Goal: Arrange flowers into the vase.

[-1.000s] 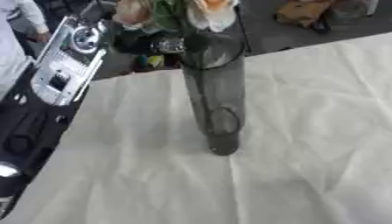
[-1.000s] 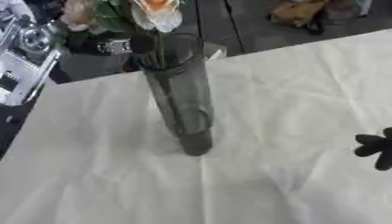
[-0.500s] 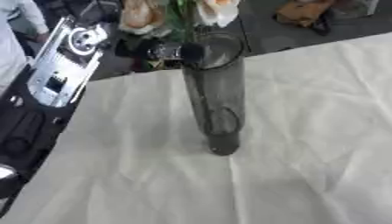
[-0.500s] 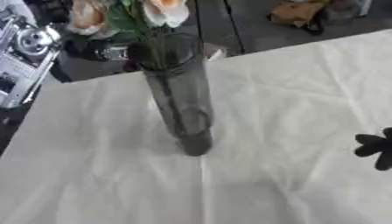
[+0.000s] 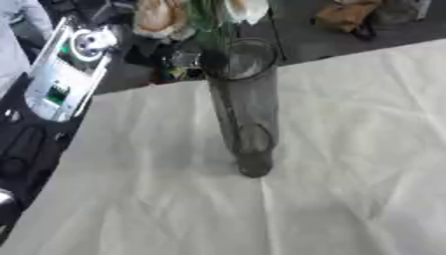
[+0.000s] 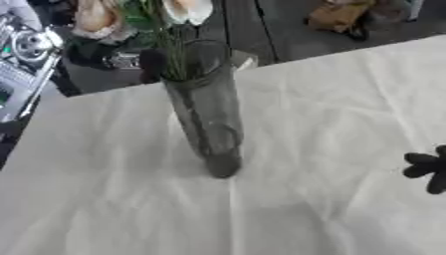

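Observation:
A tall dark glass vase stands upright on the white cloth near the middle of the table. Green stems reach down into its mouth. Above the rim sit a white flower and a peach flower. My left hand is just left of the rim, its dark fingers open beside the stems; the silver and black left arm comes in from the upper left. My right hand shows only as dark spread fingers at the right edge, well apart from the vase.
The white creased cloth covers the table on all sides of the vase. Beyond the table's far edge is dark floor with a brown object. My left arm's housing runs along the left side.
The left hand and the bunch have shifted only slightly at the vase rim. The vase and the right hand stay where they were.

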